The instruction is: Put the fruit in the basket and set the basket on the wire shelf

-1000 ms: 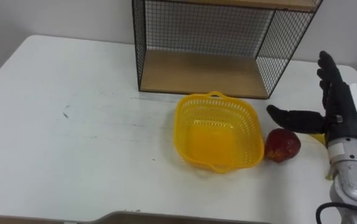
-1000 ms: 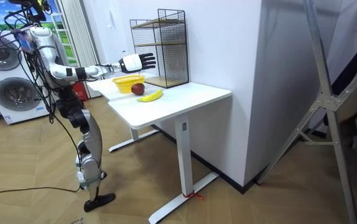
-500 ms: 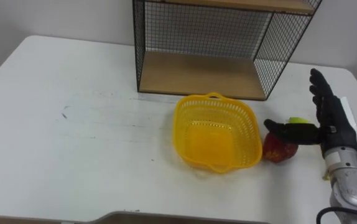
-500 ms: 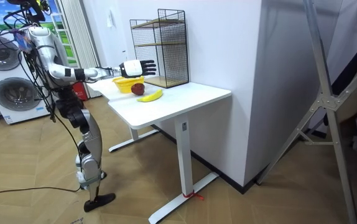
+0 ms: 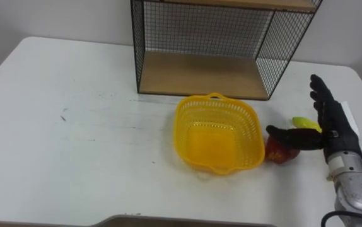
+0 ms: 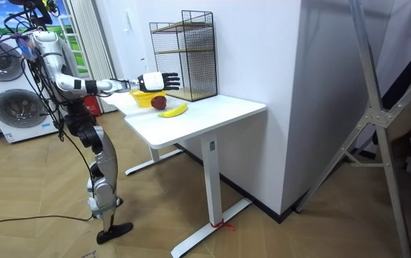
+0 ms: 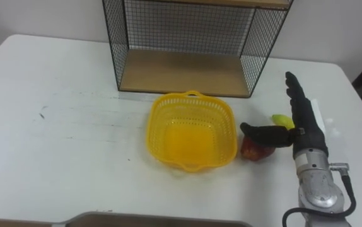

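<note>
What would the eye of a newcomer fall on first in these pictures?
The bright yellow basket stands empty in the middle of the white table, before the wire shelf. At its right, the open right robot hand hangs over a red apple, with a banana just behind.

Right hand [image 5: 332,126] extended, fingers [image 5: 320,98] straight, thumb spread.

Looks like a home laundry room to you: stacked grey front-loading washing machines [image 6: 8,107] well behind the right hand [image 6: 152,80], pale wood-plank floor [image 6: 48,236] below it.
</note>
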Motion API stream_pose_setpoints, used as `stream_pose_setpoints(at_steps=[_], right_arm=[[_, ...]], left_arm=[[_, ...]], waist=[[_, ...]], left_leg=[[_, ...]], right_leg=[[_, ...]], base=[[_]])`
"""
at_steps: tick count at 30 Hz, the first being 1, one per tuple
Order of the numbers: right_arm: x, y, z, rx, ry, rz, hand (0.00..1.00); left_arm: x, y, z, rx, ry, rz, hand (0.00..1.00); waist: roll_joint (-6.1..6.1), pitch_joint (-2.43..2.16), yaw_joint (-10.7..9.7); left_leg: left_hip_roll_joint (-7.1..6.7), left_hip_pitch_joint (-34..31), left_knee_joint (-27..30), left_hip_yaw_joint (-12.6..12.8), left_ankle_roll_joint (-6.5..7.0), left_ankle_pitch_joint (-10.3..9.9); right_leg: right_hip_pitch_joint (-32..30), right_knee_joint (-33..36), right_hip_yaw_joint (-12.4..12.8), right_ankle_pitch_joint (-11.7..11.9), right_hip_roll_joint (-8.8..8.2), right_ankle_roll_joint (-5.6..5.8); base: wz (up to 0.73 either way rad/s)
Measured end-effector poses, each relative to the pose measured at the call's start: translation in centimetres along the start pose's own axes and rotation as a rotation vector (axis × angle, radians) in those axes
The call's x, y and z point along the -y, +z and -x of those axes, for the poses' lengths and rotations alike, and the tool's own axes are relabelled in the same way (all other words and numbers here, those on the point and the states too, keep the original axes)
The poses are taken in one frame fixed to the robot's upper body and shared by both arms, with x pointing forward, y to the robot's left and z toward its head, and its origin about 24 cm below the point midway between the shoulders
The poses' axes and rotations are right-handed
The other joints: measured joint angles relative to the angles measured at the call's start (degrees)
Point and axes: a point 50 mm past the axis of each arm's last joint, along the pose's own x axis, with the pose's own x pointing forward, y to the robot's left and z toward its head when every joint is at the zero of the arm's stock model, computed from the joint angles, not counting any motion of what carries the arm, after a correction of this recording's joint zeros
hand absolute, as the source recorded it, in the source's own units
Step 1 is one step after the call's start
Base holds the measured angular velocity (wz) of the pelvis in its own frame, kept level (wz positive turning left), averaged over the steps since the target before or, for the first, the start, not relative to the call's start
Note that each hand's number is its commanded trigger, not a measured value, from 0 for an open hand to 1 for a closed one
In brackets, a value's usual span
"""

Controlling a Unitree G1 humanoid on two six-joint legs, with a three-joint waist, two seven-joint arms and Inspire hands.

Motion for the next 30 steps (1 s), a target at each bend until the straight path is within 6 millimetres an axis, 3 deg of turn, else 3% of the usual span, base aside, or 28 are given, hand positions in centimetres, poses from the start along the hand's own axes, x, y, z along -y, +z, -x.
stream_pose_setpoints(at_steps=[10,20,30], right_arm=[[-0.2,-0.2,0.0,-0.017,0.037,0.07,0.0],[-0.4,-1.4,0.2,-0.069,0.043,0.087,0.0],[-1.3,-1.9,0.4,-0.092,0.094,0.214,0.0]], left_arm=[[-0.1,0.4,0.0,0.012,0.002,-0.016,0.0],[-0.4,1.2,-0.2,0.032,0.014,-0.017,0.0],[-0.8,1.5,-0.3,0.041,0.021,-0.034,0.0]], waist=[[1.04,-0.15,0.0],[0.13,-0.13,0.0],[-0.34,-0.12,0.2]], left_leg=[[-0.02,0.0,-0.1,0.0,0.0,0.0],[-0.04,0.2,-0.2,0.1,0.0,0.0],[-0.05,0.1,-0.3,0.1,0.0,0.0]], right_leg=[[-0.1,-0.1,0.0,0.0,0.01,-0.01],[-0.5,-0.2,0.3,0.0,0.01,0.0],[-0.4,-0.2,0.6,0.0,0.03,0.01]], base=[[0.0],[0.0],[0.0]])
